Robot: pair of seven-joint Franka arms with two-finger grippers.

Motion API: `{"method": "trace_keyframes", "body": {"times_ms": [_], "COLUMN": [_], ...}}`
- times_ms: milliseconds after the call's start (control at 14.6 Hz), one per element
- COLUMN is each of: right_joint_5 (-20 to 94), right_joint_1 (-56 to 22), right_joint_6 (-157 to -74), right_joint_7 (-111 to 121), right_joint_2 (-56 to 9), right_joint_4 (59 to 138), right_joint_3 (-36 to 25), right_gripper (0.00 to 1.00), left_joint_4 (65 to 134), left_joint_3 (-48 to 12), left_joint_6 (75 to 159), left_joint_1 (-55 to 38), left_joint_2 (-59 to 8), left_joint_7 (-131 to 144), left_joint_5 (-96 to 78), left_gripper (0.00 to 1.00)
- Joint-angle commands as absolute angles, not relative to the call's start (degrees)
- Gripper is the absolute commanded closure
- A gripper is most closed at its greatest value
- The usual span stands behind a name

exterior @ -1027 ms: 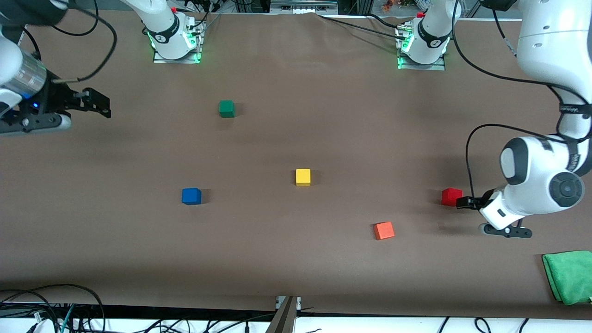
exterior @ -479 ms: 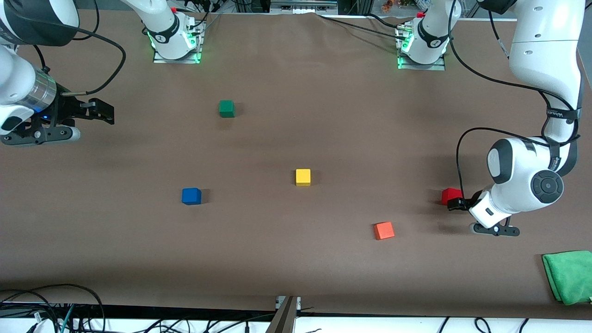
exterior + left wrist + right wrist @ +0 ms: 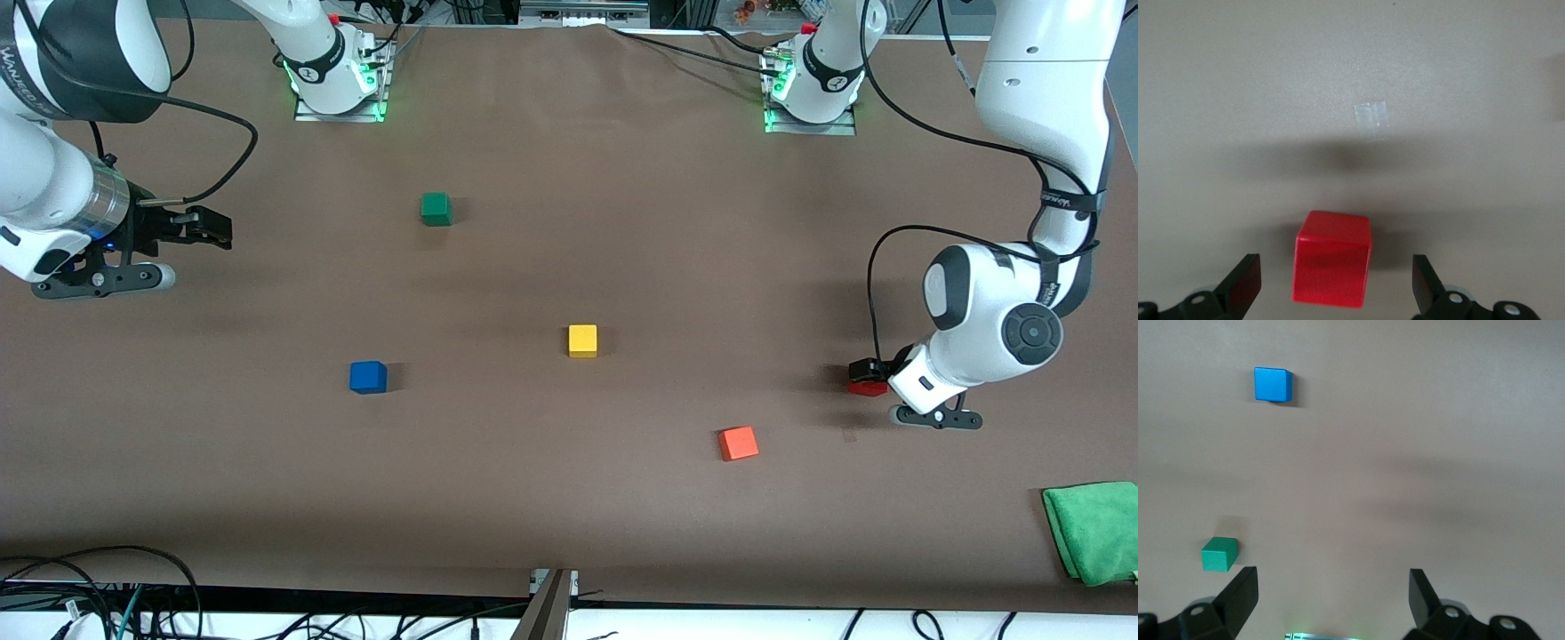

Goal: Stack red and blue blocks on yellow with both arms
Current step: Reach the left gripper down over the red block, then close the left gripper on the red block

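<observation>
Brown surface: left gripper over red block, right gripper off aside (both fingers apart); off-centre closing could nudge it away.

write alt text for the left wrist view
The left gripper hangs open over a red cube that sits between its two black fingers without touching them. Around it is bare brown table with a small pale patch.
</observation>
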State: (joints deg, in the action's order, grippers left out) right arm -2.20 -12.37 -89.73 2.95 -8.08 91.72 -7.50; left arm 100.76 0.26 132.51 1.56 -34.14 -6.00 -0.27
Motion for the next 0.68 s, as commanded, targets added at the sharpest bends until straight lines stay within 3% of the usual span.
{"method": "trace_keyframes", "body": {"times_ms": [0,616], "right_joint_5": [-2.73,2.99], "right_joint_1": [-12.57,-10.72], "right_joint_6": [-88.86,-88.86], "right_joint_7": [3.43,5.44], "right_joint_2": [-9.31,-9.76], "right_joint_4": [88.0,86.75], "right_joint_3": [-7.12,-8.09], "right_gripper": [0.0,0.0], "left_joint_4": [102.04,102.74], "left_joint_3": [0.26,0.26], "left_joint_6": [134.82,137.11], "left_joint_1": [1.58,2.11], "left_joint_2": [-34.36,-35.42], "left_joint_7": [-5.36,-5.71], "left_joint_5": [0.62,0.62], "left_gripper": [0.0,0.0]}}
